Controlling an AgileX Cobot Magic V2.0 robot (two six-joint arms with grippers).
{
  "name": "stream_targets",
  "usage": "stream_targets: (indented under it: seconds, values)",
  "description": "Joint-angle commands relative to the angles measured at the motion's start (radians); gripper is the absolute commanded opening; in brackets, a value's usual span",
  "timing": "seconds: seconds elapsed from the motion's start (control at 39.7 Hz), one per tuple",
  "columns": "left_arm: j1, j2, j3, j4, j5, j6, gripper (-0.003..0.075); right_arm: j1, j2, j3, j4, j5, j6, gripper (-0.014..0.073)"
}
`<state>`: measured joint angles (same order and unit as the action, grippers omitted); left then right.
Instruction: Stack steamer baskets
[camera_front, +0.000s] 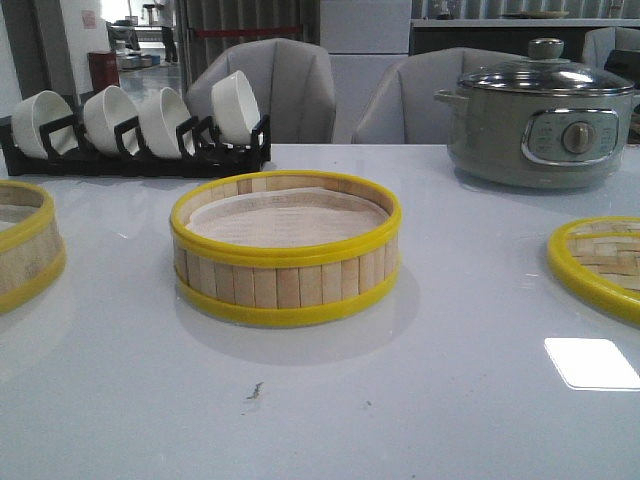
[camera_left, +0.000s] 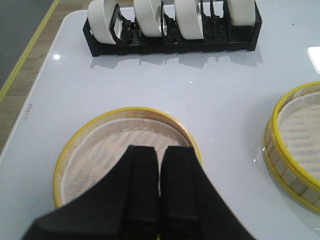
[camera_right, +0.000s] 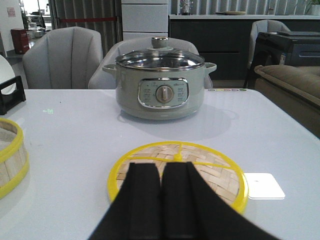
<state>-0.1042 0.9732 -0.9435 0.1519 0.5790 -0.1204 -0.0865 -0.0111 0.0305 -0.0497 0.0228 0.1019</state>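
At the table's left edge sat one basket (camera_front: 22, 245), cut off by the frame in the front view. The left gripper (camera_left: 160, 200) hung right above this basket (camera_left: 120, 150), its fingers pressed together with nothing between them, over the paper liner. Behind it stood a black rack (camera_front: 140, 150) holding four white bowls (camera_front: 235, 105).

Mid-table sat the second basket (camera_front: 287, 250), upright, liner inside, well apart from both grippers; the left wrist view caught it (camera_left: 295, 150) off to one side of the first.

Further right, the lid (camera_front: 600, 262) lay flat near the table's right edge. The right gripper (camera_right: 160, 200) hovered over the lid (camera_right: 200, 165), fingers closed together, empty. A grey pot (camera_front: 540, 125) with a glass lid stood behind.

The table (camera_front: 450, 400) was pale, glossy and reflective. Grey chairs (camera_front: 290, 90) stood beyond it.
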Motion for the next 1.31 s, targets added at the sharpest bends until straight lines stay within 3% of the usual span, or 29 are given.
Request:
stream_targets:
  seconds: [0.0,0.18,0.5,0.68,0.83,1.08,1.29]
  values:
    - [-0.007,-0.01,-0.029,0.008,-0.084,0.0,0.0083,0.004,-0.021,-0.015,-0.015,-0.082,-0.005,0.0028]
    - [-0.007,-0.01,-0.029,0.006,-0.084,0.0,0.0083,0.004,-0.021,-0.015,-0.015,-0.084,-0.005,0.0028]
    - [-0.007,-0.01,-0.029,0.006,-0.082,0.0,0.0083,0.003,-0.021,-0.02,-0.015,-0.226,-0.005,0.0028]
    - [-0.007,-0.01,-0.029,0.006,-0.082,0.0,0.0083,0.004,-0.011,-0.149,0.0,0.021,0.066,0.0028]
    - [-0.007,-0.01,-0.029,0.008,-0.082,0.0,0.0083,0.004,0.124,-0.348,0.002,0.228,0.058,0.0028]
    - [-0.007,-0.01,-0.029,0.008,-0.082,0.0,0.0083,0.004,0.501,-0.633,0.002,0.279,0.049,0.0028]
    - [-0.007,-0.01,-0.029,0.008,-0.08,0.0,0.0083,0.004,0.686,-0.719,0.002,0.287,0.049,0.0028]
